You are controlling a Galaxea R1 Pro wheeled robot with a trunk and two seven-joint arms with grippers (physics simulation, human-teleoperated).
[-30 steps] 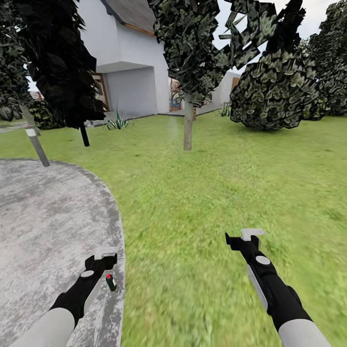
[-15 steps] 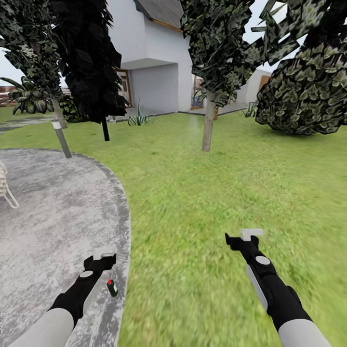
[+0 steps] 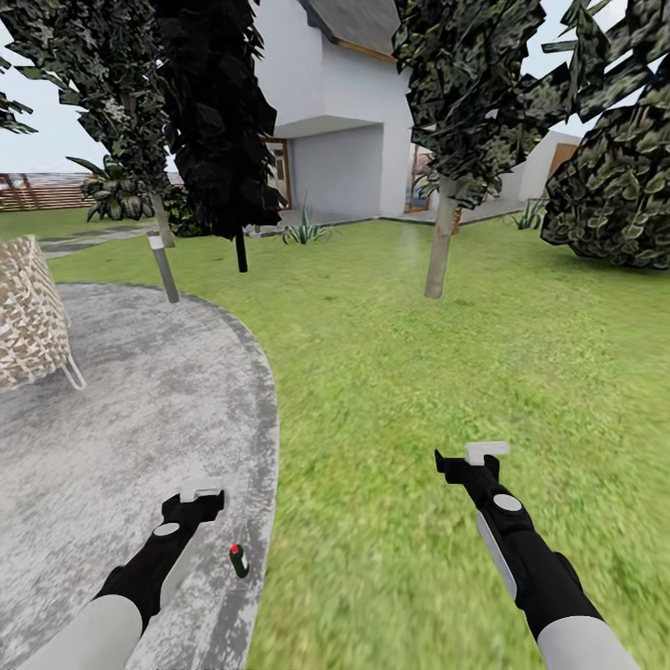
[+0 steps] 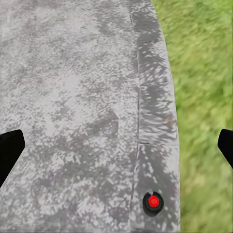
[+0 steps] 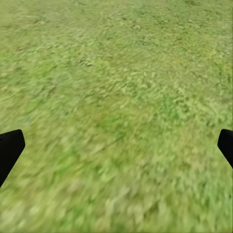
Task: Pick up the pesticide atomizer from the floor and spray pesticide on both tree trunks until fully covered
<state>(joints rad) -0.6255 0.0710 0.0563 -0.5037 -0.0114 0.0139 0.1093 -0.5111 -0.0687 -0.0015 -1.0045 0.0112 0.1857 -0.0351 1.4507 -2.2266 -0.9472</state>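
Note:
The pesticide atomizer (image 3: pixel 239 559), a small dark bottle with a red cap, stands on the paved edge just right of my left gripper (image 3: pixel 200 493). In the left wrist view, the atomizer (image 4: pixel 153 202) shows its red cap from above, low in the view and right of centre, between the open left gripper's fingers. My right gripper (image 3: pixel 484 454) hangs open over the lawn, and the right wrist view shows grass between the spread fingers of the right gripper (image 5: pixel 116 150). A tree with a pale bare trunk (image 3: pixel 439 242) stands far ahead on the garden lawn.
A grey paved patio (image 3: pixel 112 409) fills the left, with a wicker chair (image 3: pixel 28 321) and a thin lamp post (image 3: pixel 165 268) at its rim. A dark narrow tree (image 3: pixel 223 130), a big shrub (image 3: pixel 614 195) and a white house (image 3: pixel 344 112) stand beyond.
The camera has turned left, so the whole scene has slid right and the wicker chair has come into view. The atomizer now sits further right of my left gripper. Both arms hold their pose.

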